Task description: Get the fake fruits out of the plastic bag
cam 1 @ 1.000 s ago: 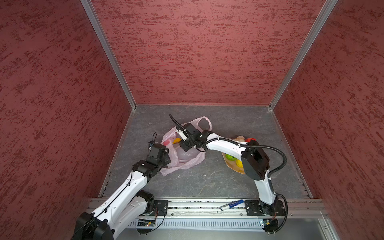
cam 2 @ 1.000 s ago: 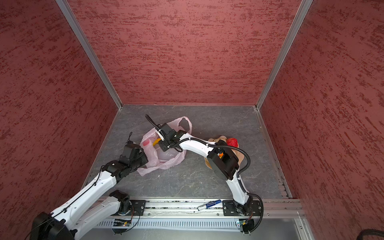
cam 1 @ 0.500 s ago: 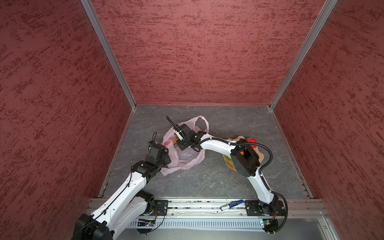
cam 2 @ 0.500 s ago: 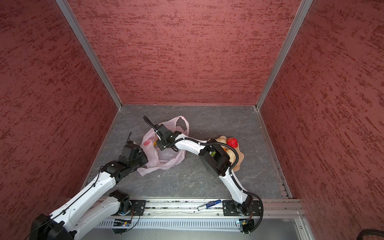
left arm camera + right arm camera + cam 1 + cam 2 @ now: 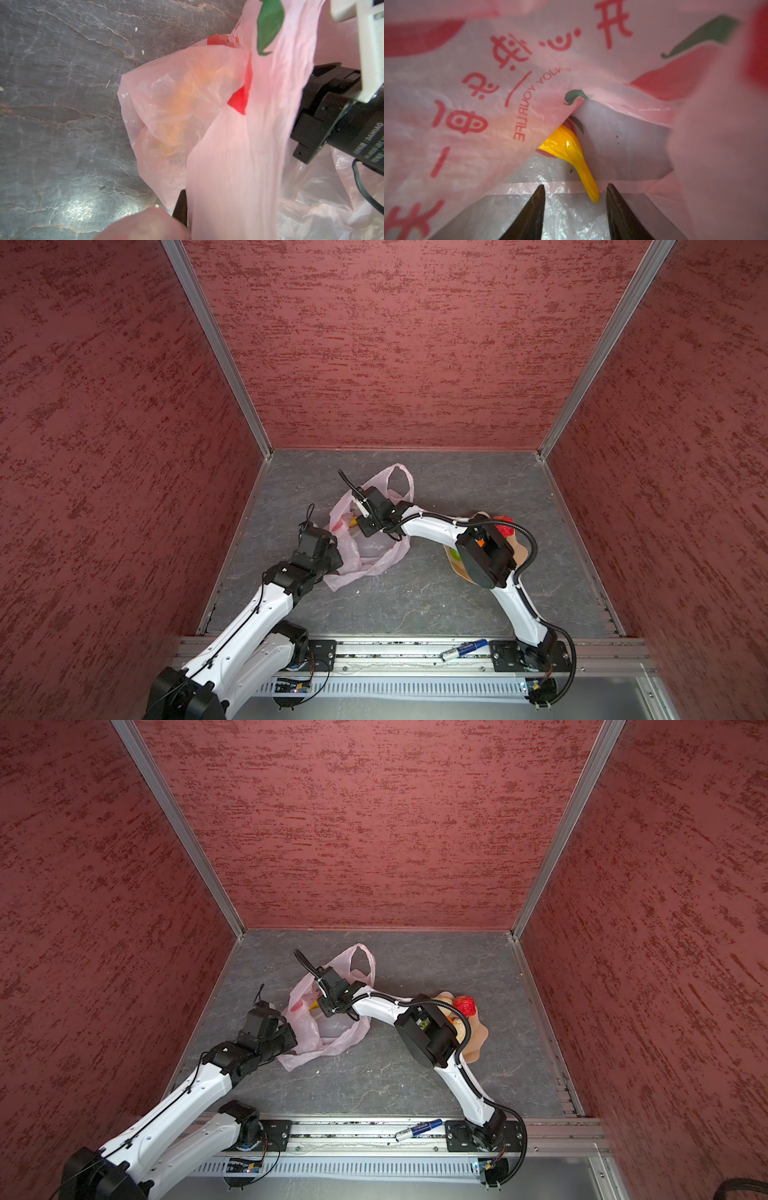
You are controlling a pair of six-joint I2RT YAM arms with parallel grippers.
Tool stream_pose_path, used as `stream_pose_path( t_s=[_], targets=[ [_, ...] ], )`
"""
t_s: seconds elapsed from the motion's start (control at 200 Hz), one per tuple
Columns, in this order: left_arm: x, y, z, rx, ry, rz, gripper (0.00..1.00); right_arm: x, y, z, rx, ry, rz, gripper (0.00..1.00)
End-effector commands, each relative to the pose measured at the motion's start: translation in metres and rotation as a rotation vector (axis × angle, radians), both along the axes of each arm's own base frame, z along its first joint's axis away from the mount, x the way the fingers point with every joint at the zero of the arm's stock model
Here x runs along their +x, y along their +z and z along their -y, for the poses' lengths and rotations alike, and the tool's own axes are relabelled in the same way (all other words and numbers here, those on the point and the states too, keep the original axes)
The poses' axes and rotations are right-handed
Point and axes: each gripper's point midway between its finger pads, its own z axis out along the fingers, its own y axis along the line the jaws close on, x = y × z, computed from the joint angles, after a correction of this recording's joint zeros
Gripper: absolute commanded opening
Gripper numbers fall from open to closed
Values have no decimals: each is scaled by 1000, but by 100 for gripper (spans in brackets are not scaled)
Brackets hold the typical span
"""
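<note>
A fold of the plastic bag (image 5: 467, 104) hides most of the banana (image 5: 566, 145); the right arm (image 5: 419, 1036) blocks much of the bowl (image 5: 478, 1044).

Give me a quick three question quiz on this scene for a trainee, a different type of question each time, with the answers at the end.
1. True or false: the right gripper is shut on the banana.
2. What is the left gripper pinching? A) the plastic bag B) a lemon C) a pen
3. Where does the red fruit lie?

Key
1. False: its jaws stand apart inside the plastic bag, with the banana's tip by them, ungripped.
2. A
3. In the bowl, outside the plastic bag.
</note>
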Motion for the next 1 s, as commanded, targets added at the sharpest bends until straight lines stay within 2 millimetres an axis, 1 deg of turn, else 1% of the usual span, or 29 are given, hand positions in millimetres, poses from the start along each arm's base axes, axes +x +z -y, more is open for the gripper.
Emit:
stream_pose_path(
  t_s=[0.0, 0.065, 0.19, 0.371, 0.997],
  targets=[
    [-1, -4, 1, 6, -15, 0, 10, 17, 5, -2, 18, -7, 49, 50],
    [-2, -5, 1, 6, -15, -2, 10, 20, 4, -1, 24, -10, 47, 51],
    [-3, -5, 0, 7, -15, -6, 10, 23, -3, 3, 22, -16, 28, 51],
    [-3, -7, 0, 6, -14, -6, 10, 22, -10, 1, 21, 1, 8, 51],
    [-4, -11, 0, 0, -14, -9, 9, 22, -25, 1, 2, 7, -34, 50]
  ],
)
